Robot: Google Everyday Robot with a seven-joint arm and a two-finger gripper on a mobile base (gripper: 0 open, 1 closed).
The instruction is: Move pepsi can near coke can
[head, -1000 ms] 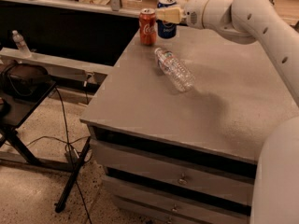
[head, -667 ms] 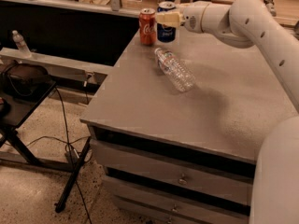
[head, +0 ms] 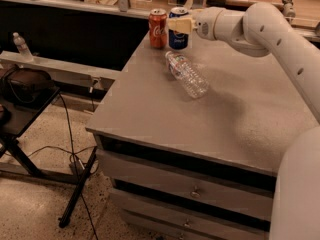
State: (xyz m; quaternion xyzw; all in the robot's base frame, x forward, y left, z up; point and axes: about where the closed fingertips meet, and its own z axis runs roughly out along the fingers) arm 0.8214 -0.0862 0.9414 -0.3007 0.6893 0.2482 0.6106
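Releasing: I have the gripper [head: 178, 25] opening around the pepsi can [head: 178, 39]
coke can [head: 158, 30]: upright, just beside it
bottle [head: 187, 75]: lying nearby

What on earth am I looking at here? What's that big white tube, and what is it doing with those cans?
The white tube is a robot's arm, reaching in from the right of the picture. At its tip is a gripper, a two-fingered clamp that works like a hand. There is only one picture, from a single camera looking down across a grey table. At the table's far edge stand a red coke can and, close beside it, a blue pepsi can. The gripper is opening around the pepsi can. A clear plastic bottle lies on its side nearer the camera, with nothing touching it.
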